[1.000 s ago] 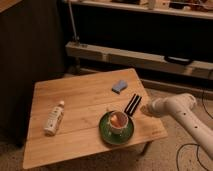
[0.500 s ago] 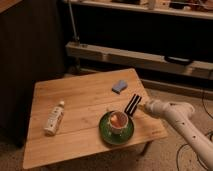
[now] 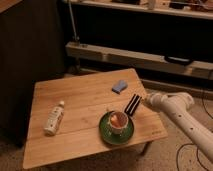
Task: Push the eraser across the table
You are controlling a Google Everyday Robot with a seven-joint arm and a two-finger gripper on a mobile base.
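The eraser (image 3: pixel 132 105), a small black oblong block with a pale stripe, lies on the bamboo-coloured table (image 3: pixel 75 97) near its right edge, just behind the cup. My gripper (image 3: pixel 145 99) is at the end of the white arm coming in from the lower right. It is above and to the right of the eraser, near the table's edge, not touching it.
A cup (image 3: pixel 117 120) on a green saucer (image 3: pixel 116 131) stands at the front right, close to the eraser. A small light-blue pad (image 3: pixel 119 86) lies behind the eraser. A small bottle (image 3: pixel 54 118) lies on the left. Shelving and a dark cabinet stand behind.
My arm has moved left toward the table, with the gripper still in the air, above and to the right of the eraser. The eraser has barely shifted.
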